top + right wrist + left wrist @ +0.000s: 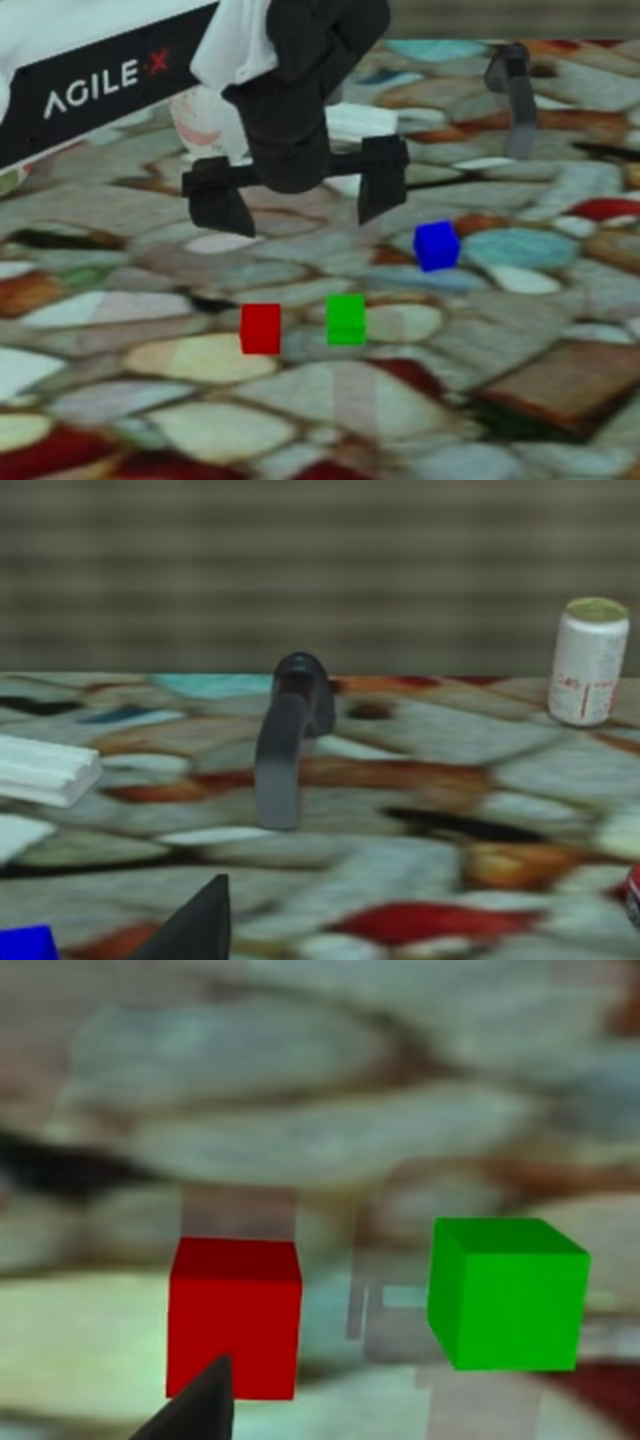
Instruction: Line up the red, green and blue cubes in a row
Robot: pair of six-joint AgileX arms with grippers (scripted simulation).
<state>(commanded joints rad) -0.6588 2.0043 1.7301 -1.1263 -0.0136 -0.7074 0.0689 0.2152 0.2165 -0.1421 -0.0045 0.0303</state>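
Observation:
The red cube (260,328) and the green cube (346,319) sit side by side near the table's middle, a small gap between them. The blue cube (436,245) lies farther back and to the right, apart from both. My left gripper (300,200) hangs open and empty behind the red and green pair. In the left wrist view the red cube (235,1315) and green cube (510,1295) are close below, with one fingertip (205,1405) in front of the red one. My right gripper (285,950) is out of the top view, open, with the blue cube (25,942) at the wrist view's corner.
A dark grey curved handle-like object (515,95) stands at the back right, also the dark object (290,740) ahead of my right gripper. A white ridged block (365,122) lies behind my left gripper. A white can (588,660) stands far back.

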